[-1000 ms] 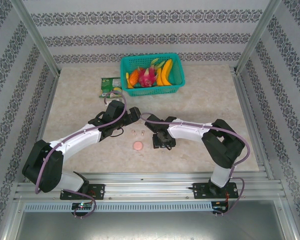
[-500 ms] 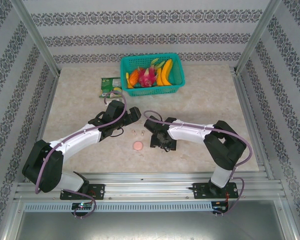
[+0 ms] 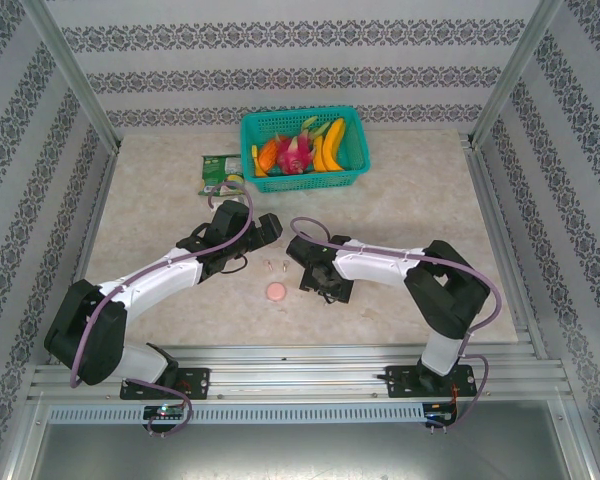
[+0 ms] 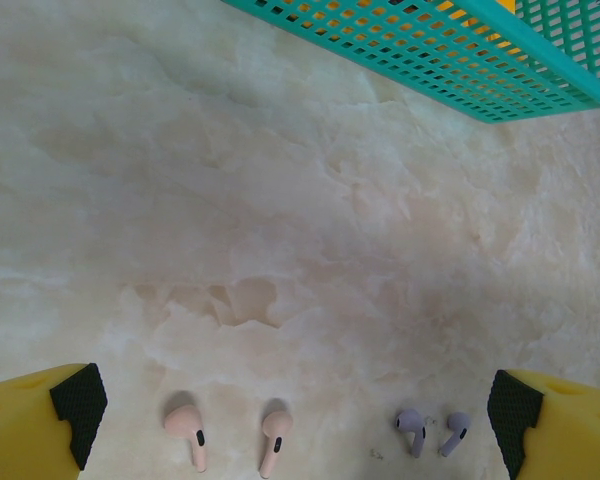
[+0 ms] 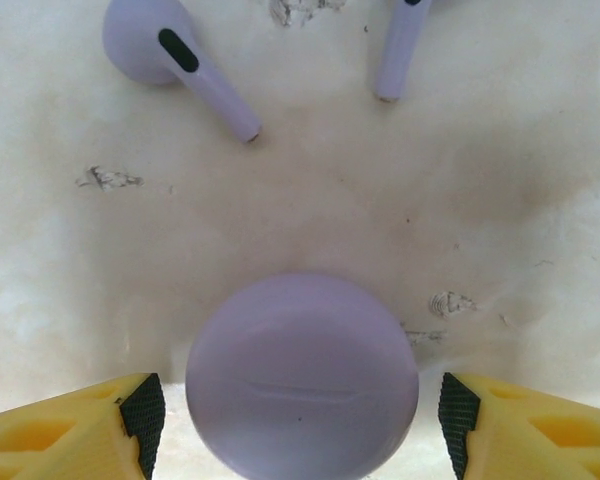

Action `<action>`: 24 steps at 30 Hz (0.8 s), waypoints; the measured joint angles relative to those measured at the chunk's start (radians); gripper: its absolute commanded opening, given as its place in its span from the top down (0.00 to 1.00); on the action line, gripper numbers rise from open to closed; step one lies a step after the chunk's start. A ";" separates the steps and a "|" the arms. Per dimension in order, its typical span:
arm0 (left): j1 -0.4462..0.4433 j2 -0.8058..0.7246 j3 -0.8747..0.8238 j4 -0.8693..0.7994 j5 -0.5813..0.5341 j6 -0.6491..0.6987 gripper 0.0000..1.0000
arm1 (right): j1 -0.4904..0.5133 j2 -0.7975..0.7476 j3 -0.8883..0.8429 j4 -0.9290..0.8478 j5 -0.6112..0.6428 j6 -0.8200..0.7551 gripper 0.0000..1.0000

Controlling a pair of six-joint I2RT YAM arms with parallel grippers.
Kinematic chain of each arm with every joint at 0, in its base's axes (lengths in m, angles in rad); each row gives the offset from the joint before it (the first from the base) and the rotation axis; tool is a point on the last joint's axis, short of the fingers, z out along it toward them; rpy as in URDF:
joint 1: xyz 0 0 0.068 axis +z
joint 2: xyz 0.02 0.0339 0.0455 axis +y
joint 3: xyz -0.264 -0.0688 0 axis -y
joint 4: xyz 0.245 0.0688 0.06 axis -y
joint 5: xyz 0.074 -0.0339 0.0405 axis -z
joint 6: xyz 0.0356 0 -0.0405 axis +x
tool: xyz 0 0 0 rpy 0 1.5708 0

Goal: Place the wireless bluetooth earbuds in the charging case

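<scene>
Lilac case (image 5: 302, 395), lilac earbuds (image 5: 175, 55) just beyond.
Right gripper (image 5: 302, 420) spread astride case; left gripper (image 4: 295, 418) spread wide.

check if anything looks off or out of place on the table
Nothing spilled or damaged. The pink earbuds and lilac earbuds lie loose on the table, outside the shut lilac case. Small scuff marks fleck the surface nearby.

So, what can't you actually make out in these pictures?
Right wrist view: one lilac earbud loses its head to the top edge; the lilac case loses its lower rim to the bottom edge.
Top view: pink case too small to tell open or closed; green packet label unreadable.
Left wrist view: basket contents mostly cut off by the top edge.
</scene>
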 measured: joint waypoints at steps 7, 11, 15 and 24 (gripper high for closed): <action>0.000 0.000 0.000 0.000 0.000 0.000 0.00 | 0.000 0.010 0.002 0.000 0.009 -0.007 0.32; 0.000 0.001 0.000 0.000 0.000 0.000 0.00 | 0.000 0.019 0.003 0.000 0.014 -0.007 0.34; 0.000 0.001 0.000 0.001 0.000 0.000 0.00 | 0.000 0.021 0.006 -0.002 0.016 -0.007 0.34; 0.000 0.005 0.000 0.002 0.000 0.000 0.00 | -0.006 0.039 0.027 -0.013 0.019 -0.013 0.37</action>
